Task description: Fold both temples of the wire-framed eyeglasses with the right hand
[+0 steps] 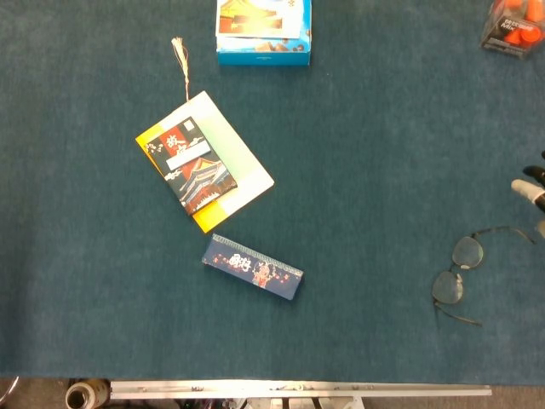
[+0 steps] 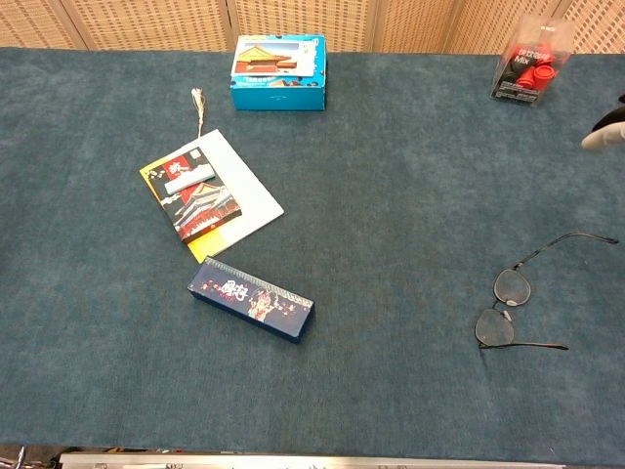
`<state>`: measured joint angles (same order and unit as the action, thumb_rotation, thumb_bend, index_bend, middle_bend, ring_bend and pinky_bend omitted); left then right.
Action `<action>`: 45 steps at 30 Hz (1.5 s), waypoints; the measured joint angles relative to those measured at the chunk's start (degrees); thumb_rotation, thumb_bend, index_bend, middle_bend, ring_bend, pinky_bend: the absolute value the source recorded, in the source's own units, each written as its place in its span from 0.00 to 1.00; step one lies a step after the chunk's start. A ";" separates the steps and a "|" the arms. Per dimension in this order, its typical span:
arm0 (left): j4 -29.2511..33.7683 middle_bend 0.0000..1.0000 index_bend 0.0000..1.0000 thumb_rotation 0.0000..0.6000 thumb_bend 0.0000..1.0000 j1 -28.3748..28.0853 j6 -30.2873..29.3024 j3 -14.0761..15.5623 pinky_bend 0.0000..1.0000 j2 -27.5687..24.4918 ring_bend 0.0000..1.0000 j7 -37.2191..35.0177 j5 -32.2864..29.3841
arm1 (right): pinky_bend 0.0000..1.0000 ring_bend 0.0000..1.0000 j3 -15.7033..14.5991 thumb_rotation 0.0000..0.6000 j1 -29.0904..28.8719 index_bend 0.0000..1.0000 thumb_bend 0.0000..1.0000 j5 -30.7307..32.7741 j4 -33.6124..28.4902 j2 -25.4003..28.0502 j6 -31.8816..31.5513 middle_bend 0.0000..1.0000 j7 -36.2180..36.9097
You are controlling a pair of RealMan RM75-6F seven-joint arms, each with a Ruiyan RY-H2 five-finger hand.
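Stretching across the whole head view is a dark teal carpet-like table cover [image 1: 366, 128], with a metal rail [image 1: 298, 390] running along its near edge. Lying on it are a blue picture box [image 1: 262, 30] at the far edge, a booklet [image 1: 204, 162] with a tasselled cord, a long dark blue case [image 1: 252, 267] and a red-filled clear tub [image 1: 513, 25] in the far right corner. Only the tips of the right hand [image 1: 533, 189] are showing at the right border, touching nothing; whether its fingers are apart or curled I cannot tell. The eyeglasses [image 1: 464, 268] are lying just below and to the left of those tips, apart from them, both temples splayed out. From the chest view, woven tan panels [image 2: 146, 20] are standing behind the table, and the right hand [image 2: 605, 135] is peeking in at the right border as a pale fingertip, well above the eyeglasses [image 2: 508, 311], which are resting flat on the cover with temples unfolded
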<state>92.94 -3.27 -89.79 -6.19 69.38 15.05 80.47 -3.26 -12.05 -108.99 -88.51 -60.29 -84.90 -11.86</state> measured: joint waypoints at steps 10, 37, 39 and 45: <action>-1.39 0.51 0.57 1.00 0.49 -0.39 1.04 0.22 0.52 0.93 0.43 0.10 -0.46 | 0.27 0.15 -0.39 1.00 0.93 0.29 0.21 -1.59 4.69 1.53 -4.67 0.27 3.15; -1.17 0.51 0.57 1.00 0.49 -0.24 1.23 0.31 0.52 0.72 0.43 -0.34 -1.06 | 0.27 0.15 0.52 1.00 -1.19 0.29 0.21 -0.51 20.05 -6.90 -4.74 0.27 8.28; -1.08 0.51 0.57 1.00 0.49 -0.27 1.28 0.29 0.52 0.71 0.43 -0.24 -1.14 | 0.27 0.15 0.40 1.00 -1.39 0.29 0.21 -0.40 20.78 -7.54 -4.70 0.27 8.92; -0.85 0.51 0.57 1.00 0.49 -0.25 1.41 0.33 0.52 0.55 0.43 -0.15 -1.32 | 0.27 0.15 -0.16 1.00 -1.91 0.29 0.21 -0.37 22.68 -9.33 -4.50 0.27 10.44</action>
<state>92.09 -3.52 -88.38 -5.86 69.93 14.90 79.15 -3.42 -13.95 -109.36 -65.83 -69.62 -89.39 -1.41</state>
